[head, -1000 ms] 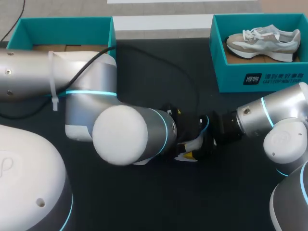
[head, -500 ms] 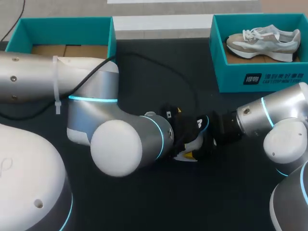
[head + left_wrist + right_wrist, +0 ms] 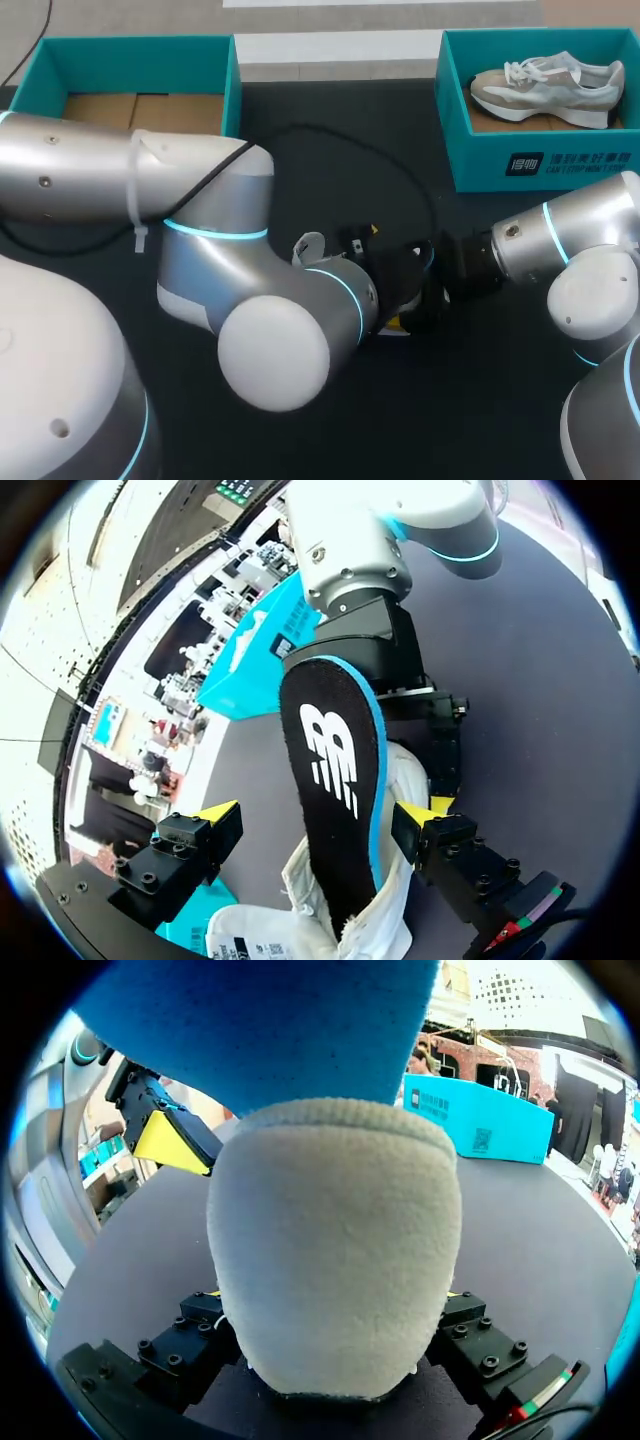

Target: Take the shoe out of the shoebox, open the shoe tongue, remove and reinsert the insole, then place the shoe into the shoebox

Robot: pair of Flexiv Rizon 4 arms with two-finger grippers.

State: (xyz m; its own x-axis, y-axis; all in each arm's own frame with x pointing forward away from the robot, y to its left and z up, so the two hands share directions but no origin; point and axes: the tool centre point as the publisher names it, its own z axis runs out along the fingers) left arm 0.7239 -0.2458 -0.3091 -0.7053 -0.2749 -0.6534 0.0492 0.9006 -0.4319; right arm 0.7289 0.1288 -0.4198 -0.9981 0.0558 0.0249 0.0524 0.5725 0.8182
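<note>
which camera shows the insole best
The left wrist view: the insole stands out of the shoe, black top facing the camera. The right wrist view shows its blue underside; the head view shows only part of it, beside the left arm.

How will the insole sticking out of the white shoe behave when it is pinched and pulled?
Probably light and bendy: the insole is a thin sheet with a foam-like blue edge, yet it stands up from the shoe seemingly unaided, so not limp. Its black fabric face should offer grip to the left claw, open either side.

Insole [image 3: 335, 770] half in shoe [image 3: 300, 925], btwn gripper [image 3: 320, 812] tips
</note>
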